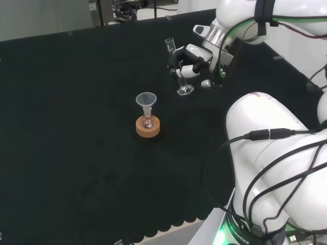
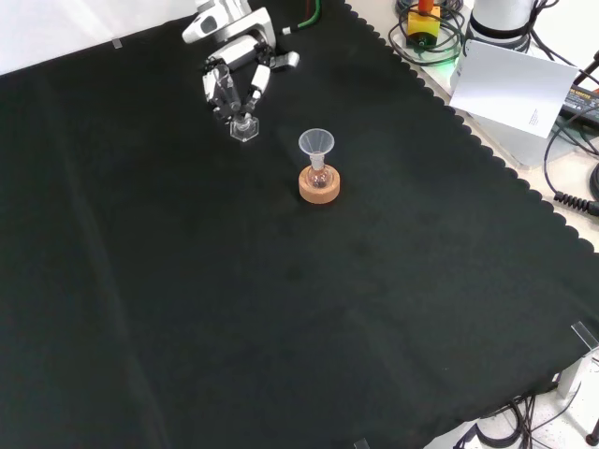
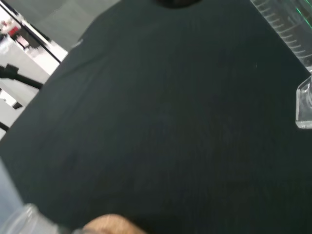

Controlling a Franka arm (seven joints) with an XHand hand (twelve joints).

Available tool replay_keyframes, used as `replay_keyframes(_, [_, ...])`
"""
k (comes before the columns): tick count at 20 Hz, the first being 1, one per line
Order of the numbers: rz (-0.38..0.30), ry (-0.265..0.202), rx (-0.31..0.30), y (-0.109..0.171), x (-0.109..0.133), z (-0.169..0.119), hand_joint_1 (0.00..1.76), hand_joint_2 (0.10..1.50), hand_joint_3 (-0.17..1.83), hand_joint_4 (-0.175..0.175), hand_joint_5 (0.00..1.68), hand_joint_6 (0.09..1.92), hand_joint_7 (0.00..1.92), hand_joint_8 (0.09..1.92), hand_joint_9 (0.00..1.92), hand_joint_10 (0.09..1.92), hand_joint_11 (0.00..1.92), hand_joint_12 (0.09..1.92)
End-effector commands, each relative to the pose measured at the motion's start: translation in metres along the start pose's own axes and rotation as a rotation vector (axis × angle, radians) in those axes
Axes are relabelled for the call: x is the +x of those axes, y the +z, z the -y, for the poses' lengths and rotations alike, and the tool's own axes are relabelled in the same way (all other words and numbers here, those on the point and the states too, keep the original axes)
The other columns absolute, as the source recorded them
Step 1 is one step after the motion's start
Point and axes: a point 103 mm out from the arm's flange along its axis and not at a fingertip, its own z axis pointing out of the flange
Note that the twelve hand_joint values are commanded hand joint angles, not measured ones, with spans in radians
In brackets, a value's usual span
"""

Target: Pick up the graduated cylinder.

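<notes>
In the head view the hand [image 1: 190, 62] has its fingers curled round the graduated cylinder [image 1: 177, 69], whose foot hangs clear above the black cloth [image 1: 76, 127], beyond and to the right of 1 small flask with a funnel [image 1: 146, 100] on a cork ring [image 1: 147, 127]. The front view shows the same grasp at the upper left — I judge the grip made and the lift already under way, with the cylinder held tilted. The wrist view shows its graduation marks, with no numerals or writing I can read.
</notes>
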Motion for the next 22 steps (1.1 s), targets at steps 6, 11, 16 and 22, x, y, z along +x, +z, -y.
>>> replay_keyframes(6, [0.159, 0.028, 0.077, -0.017, 0.039, 0.067, 1.26, 1.11, 0.00, -0.175, 0.97, 1.00, 1.01, 0.99, 1.40, 0.15, 1.16, 0.80])
replay_keyframes(11, [0.177, 0.026, 0.102, -0.019, 0.046, 0.088, 1.26, 1.11, 0.00, -0.175, 0.97, 1.01, 1.01, 0.99, 1.40, 0.14, 1.16, 0.80])
replay_keyframes(16, [0.256, 0.044, 0.183, -0.018, 0.051, 0.102, 1.26, 1.11, 0.00, -0.175, 0.97, 1.01, 1.01, 1.00, 1.40, 0.14, 1.16, 0.80])
replay_keyframes(22, [0.332, 0.054, 0.252, -0.015, 0.065, 0.112, 1.26, 1.11, 0.00, -0.175, 0.97, 1.01, 1.00, 1.00, 1.40, 0.13, 1.16, 0.80])
